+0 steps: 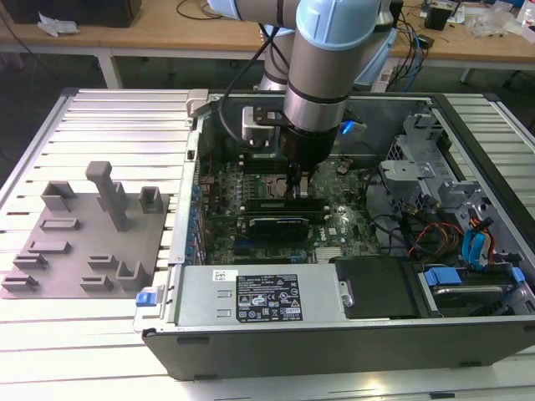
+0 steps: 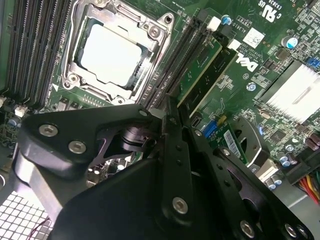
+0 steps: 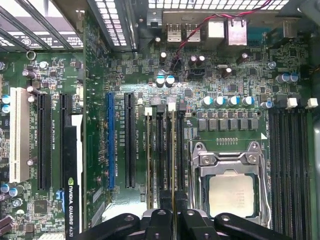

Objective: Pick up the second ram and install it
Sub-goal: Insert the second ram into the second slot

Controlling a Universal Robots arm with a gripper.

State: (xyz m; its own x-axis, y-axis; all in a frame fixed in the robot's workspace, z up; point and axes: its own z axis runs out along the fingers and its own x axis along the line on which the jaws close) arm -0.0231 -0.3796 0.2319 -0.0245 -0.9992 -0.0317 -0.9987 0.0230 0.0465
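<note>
Arm vertical, wrist pointing straight down. Gripper low, fingers pinched close together on a thin edge between them; linkage arms splay outward behind the fingertips.

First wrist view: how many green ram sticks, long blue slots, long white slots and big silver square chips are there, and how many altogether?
Green ram sticks: 2, the second ram at the gripper and another ram stick beside it
Long blue slot: 1
Long white slot: 1
Silver square chip: 1
Total: 5
</note>
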